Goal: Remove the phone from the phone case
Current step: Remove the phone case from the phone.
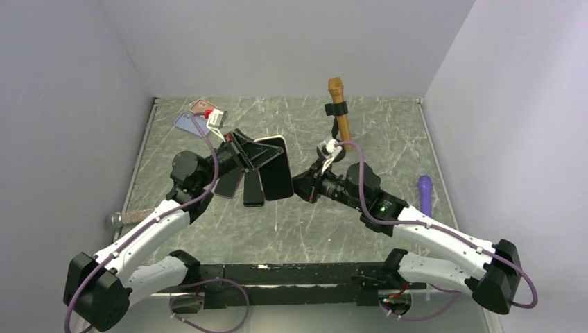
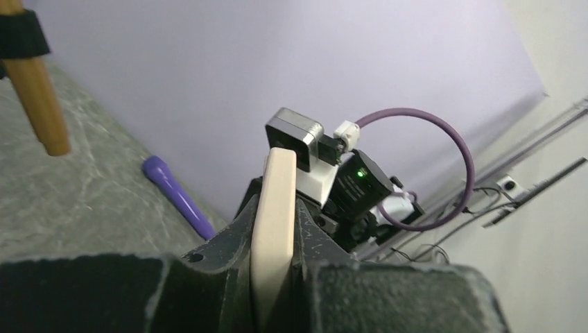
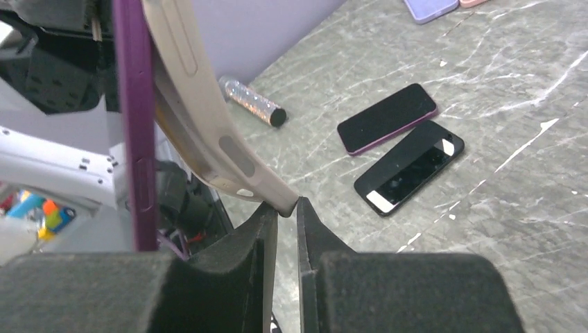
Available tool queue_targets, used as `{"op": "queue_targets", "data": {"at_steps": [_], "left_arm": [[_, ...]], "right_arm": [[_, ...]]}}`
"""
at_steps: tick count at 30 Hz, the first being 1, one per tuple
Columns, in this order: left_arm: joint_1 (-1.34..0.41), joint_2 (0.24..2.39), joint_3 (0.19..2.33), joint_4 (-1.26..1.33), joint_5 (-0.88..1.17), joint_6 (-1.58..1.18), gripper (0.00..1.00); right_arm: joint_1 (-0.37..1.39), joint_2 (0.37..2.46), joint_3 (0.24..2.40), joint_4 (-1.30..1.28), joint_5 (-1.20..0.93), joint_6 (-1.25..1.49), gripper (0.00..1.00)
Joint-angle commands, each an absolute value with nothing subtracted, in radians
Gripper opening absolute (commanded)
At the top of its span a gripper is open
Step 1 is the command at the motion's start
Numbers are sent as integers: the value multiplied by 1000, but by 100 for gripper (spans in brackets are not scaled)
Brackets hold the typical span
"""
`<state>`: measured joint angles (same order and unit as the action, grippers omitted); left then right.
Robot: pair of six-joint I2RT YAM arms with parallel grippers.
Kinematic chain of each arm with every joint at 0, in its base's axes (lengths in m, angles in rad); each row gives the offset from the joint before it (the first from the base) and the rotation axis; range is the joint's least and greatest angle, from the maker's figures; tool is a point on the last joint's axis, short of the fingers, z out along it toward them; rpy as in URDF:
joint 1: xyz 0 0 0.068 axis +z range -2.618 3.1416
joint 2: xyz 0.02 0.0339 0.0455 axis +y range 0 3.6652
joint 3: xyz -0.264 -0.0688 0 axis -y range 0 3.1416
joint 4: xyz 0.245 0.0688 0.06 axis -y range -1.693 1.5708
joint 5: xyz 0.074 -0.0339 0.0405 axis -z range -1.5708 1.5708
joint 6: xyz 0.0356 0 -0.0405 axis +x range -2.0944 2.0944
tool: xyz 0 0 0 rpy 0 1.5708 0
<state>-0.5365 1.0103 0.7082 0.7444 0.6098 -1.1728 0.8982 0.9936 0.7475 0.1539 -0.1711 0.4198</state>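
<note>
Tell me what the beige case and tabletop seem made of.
Beige case: probably soft silicone, matte; it bows where the right gripper pinches its corner. Tabletop: grey stone-look with white veins, low sheen; real marble or laminate, unclear.

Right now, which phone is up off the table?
The one in the beige case, raised in mid-air; the purple-edged phone and the black phone lie flat.
</note>
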Motion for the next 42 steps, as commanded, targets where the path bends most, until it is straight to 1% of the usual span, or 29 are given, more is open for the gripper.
{"op": "queue_targets", "data": {"at_steps": [1, 2, 3, 6, 8, 10, 14, 20, 23, 24, 25, 27, 28, 29, 31, 34, 36, 39, 42], "left_arm": [[-587, 933, 748, 728, 556, -1196, 0], [-588, 923, 731, 747, 513, -1200, 0], [-587, 914, 715, 761, 470, -1207, 0], [-588, 918, 678, 858, 391, -1254, 0], [-585, 934, 671, 919, 377, -1278, 0], [-584, 934, 688, 892, 386, -1260, 0], [-580, 885, 734, 706, 404, -1152, 0], [-573, 789, 716, 552, 389, -1059, 0], [-571, 767, 707, 518, 393, -1049, 0], [-572, 766, 703, 523, 397, -1053, 0], [-572, 768, 696, 531, 401, -1060, 0], [-570, 778, 692, 542, 410, -1073, 0], [-570, 781, 691, 549, 413, -1078, 0], [-570, 784, 690, 552, 417, -1082, 0], [-568, 789, 691, 558, 422, -1090, 0], [-569, 793, 692, 557, 428, -1092, 0], [-569, 800, 690, 563, 435, -1097, 0], [-568, 810, 682, 576, 442, -1109, 0], [-569, 818, 677, 589, 447, -1118, 0]], "right_arm": [[844, 927, 703, 274, 79, 495, 7], [845, 911, 690, 278, 49, 502, 15], [844, 898, 681, 280, 20, 509, 20], [844, 877, 657, 299, -55, 555, 27], [844, 876, 657, 298, -101, 583, 36], [844, 871, 677, 233, -118, 607, 43], [836, 821, 711, 57, -94, 653, 53], [832, 704, 708, -15, -178, 712, 60], [829, 696, 718, -7, -252, 732, 57], [829, 707, 720, 32, -292, 743, 55], [828, 724, 723, 64, -332, 756, 52], [829, 771, 737, 126, -417, 785, 36], [829, 794, 739, 164, -455, 806, 31], [828, 814, 737, 208, -487, 826, 29], [828, 840, 723, 286, -521, 856, 28], [829, 866, 696, 344, -539, 882, 31], [829, 887, 677, 393, -562, 901, 32], [830, 904, 663, 447, -587, 921, 31], [830, 905, 658, 454, -588, 923, 29]]}}
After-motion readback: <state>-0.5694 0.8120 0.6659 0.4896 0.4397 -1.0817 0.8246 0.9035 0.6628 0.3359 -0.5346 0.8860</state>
